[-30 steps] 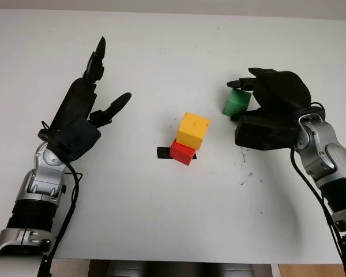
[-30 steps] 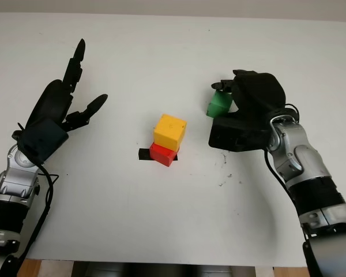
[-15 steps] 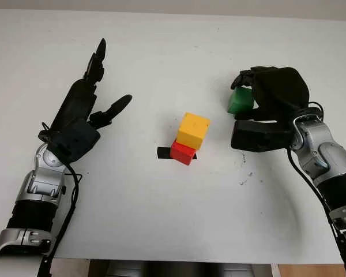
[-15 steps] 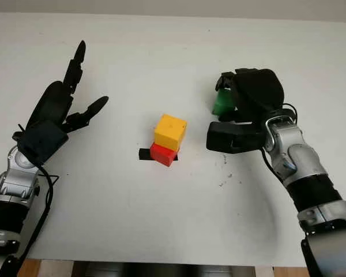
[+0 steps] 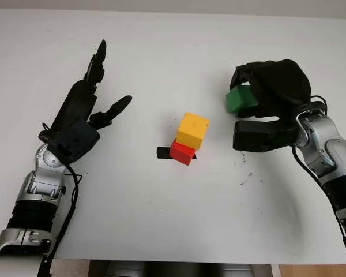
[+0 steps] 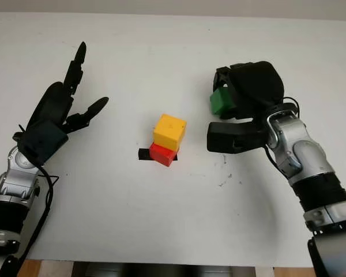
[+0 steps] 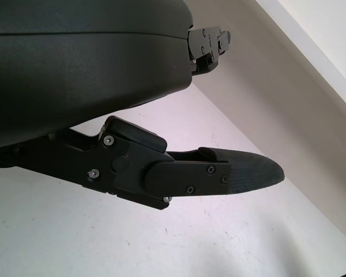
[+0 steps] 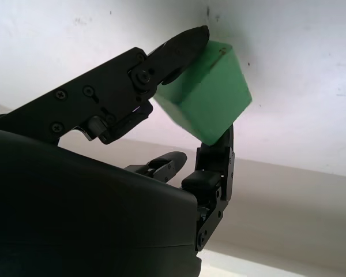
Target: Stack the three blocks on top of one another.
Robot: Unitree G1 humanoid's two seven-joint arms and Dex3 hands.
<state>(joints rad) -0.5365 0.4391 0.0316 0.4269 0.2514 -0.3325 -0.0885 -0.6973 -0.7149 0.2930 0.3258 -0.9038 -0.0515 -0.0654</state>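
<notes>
Stack of two at the centre of the white surface (image 5: 161, 219): yellow block (image 5: 193, 129) sits on red block (image 5: 182, 152), turned slightly askew. A strip of black tape (image 5: 162, 153) lies under the red block, mostly covered by it. Right hand (image 5: 269, 95) is raised to the right of the stack, fingers clamped on the green block (image 5: 241, 99), well clear of the yellow one. Left hand (image 5: 83, 109) is open, held off to the left. Nothing stands between green block and stack.

Surface: white table (image 5: 161, 219), faintly scuffed.
Directly on it: red block (image 5: 182, 152) and black tape strip (image 5: 162, 153) beside it.
</notes>
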